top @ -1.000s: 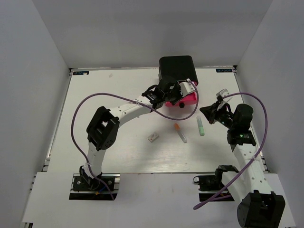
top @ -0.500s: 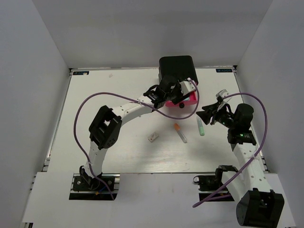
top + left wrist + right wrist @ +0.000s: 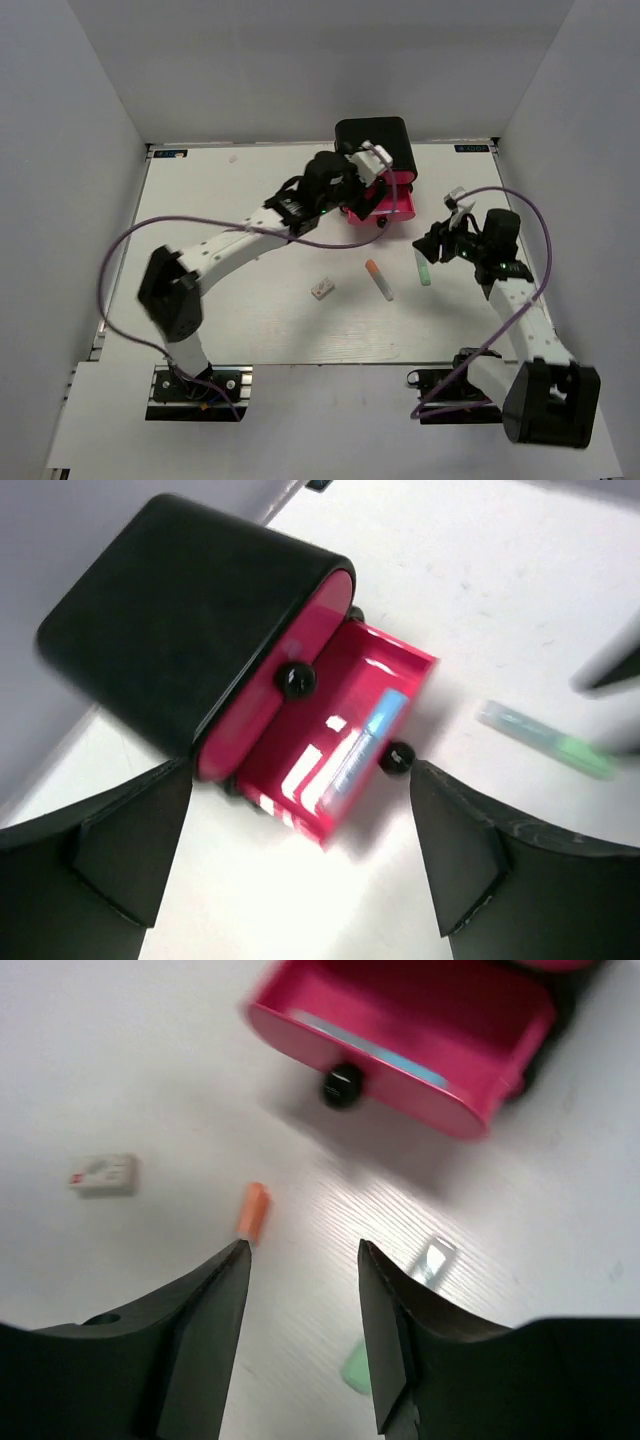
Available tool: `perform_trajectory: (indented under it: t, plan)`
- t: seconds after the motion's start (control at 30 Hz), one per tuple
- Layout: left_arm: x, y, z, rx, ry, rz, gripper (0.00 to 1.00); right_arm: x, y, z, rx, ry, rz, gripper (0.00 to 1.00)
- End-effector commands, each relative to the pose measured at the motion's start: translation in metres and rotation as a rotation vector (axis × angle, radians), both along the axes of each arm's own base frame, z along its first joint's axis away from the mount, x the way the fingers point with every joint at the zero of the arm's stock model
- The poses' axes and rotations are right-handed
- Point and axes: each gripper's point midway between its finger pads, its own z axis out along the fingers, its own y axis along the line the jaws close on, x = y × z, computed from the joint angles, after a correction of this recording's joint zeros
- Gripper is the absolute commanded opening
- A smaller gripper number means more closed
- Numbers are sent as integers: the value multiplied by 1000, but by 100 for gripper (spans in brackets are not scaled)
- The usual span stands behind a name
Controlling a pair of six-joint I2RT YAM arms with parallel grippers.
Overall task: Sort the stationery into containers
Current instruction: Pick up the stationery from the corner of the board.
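My left pincer [image 3: 300,780] and right pincer [image 3: 302,1250]: released. One drawer [image 3: 405,660] open, one blue pen [image 3: 370,735] inside. Mid-bench [image 3: 230,200], off edges: orange-capped pen [image 3: 378,279], green pen [image 3: 422,267], eraser [image 3: 322,289].

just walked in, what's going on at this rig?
Stationery sorting. The left gripper hangs open over the pulled-out pink drawer, where a light blue pen lies. The right gripper is open near the green pen. The orange-capped pen and eraser lie on the table.
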Motion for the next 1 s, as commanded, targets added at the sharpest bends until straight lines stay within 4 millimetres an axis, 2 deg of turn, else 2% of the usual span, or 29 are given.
perform_trajectory:
  t: [0.0,0.03,0.07,0.1,0.13,0.17,0.2,0.3,0.33,0.37,0.4,0.43,0.47,0.57,0.63,0.67,0.8,0.83,0.97]
  plan:
    - [-42,57,79,-277,75,151,100,31,-39,-19,-118,161,-241,52]
    - [-51,69,75,-305,112,187,100,36,-46,-35,-153,269,-273,52]
    - [-63,82,46,-285,181,223,100,39,-51,-41,-176,292,-300,54]
    - [-71,100,35,-319,252,317,100,39,-53,-47,-194,314,-305,54]
    - [-85,121,42,-368,270,370,100,42,-61,-49,-228,311,-346,56]
    - [-95,137,13,-347,334,435,100,42,-62,-50,-241,309,-353,58]
    - [-106,158,-6,-313,382,517,100,42,-64,-52,-255,309,-362,60]
    - [-142,192,-36,-318,475,584,100,36,-68,-71,-307,363,-369,63]
    - [-152,201,-53,-314,513,610,100,36,-69,-74,-318,374,-369,63]
    - [-157,208,-56,-321,517,625,100,35,-71,-87,-335,422,-369,63]
    - [-165,219,-52,-335,510,638,100,33,-71,-91,-342,438,-368,63]
    - [-169,226,-54,-334,505,646,100,32,-61,-95,-355,442,-338,63]
    - [-173,233,-61,-328,508,669,100,31,-61,-101,-366,454,-339,63]
    - [-186,250,-67,-328,498,682,100,30,-54,-113,-378,480,-316,63]
    - [-192,257,-73,-327,499,683,100,31,-54,-122,-391,505,-323,63]
    - [-194,258,-64,-369,488,674,100,31,-51,-123,-392,504,-316,63]
    - [-198,263,-53,-413,468,659,100,33,-45,-133,-410,521,-302,63]
    - [-199,263,-58,-402,473,663,100,32,-48,-138,-423,536,-314,61]
    - [-199,261,-54,-419,471,649,100,28,-50,-150,-451,564,-316,56]
